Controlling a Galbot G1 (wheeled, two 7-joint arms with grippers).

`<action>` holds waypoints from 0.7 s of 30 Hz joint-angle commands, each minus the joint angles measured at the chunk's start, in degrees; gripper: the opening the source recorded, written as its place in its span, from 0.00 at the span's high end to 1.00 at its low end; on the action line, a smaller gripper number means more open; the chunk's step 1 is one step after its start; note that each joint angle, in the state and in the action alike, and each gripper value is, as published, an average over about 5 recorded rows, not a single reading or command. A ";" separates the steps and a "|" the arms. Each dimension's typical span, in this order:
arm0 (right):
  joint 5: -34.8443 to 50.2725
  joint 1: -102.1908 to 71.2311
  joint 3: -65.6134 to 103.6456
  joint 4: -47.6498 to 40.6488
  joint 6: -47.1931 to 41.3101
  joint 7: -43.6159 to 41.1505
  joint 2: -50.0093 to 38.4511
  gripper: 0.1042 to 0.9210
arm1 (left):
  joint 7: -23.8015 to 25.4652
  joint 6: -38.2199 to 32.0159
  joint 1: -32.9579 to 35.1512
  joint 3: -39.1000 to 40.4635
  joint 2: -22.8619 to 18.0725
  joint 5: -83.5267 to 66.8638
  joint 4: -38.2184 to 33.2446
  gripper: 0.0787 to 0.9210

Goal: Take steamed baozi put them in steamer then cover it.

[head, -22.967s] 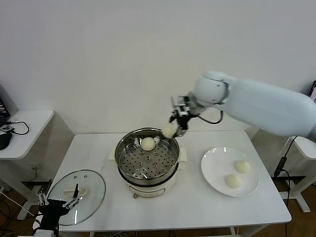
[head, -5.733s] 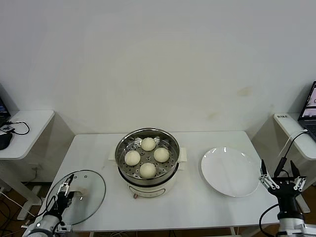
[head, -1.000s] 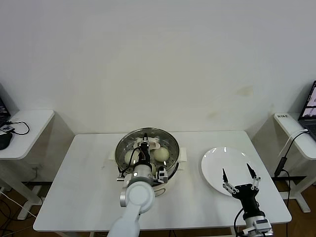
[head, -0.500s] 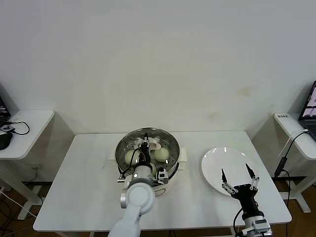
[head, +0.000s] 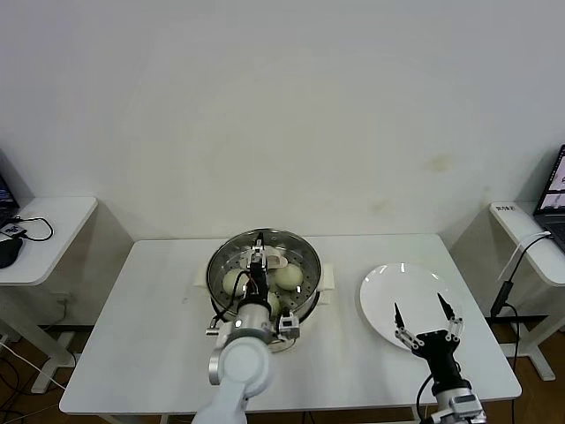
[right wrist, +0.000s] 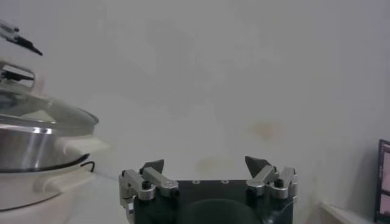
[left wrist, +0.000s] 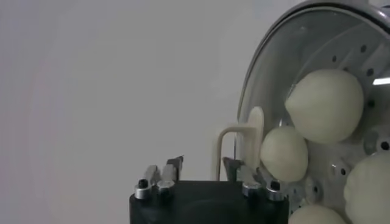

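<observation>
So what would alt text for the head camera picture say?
A glass cover sits on a steel steamer of white baozi on a white table; the left gripper is at its handle. The open right gripper hovers above an empty plate.

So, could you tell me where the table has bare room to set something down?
Left of the steamer, the table is bare to its edge. The gap between steamer and plate is narrow. Crowded: left hand over the cover, right hand before the plate.
</observation>
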 commanded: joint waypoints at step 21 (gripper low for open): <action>5.46 -5.62 -2.19 -1.89 -0.20 -0.63 -4.77 0.12 | -29.94 -22.00 37.54 -26.79 12.26 -97.95 -24.93 0.12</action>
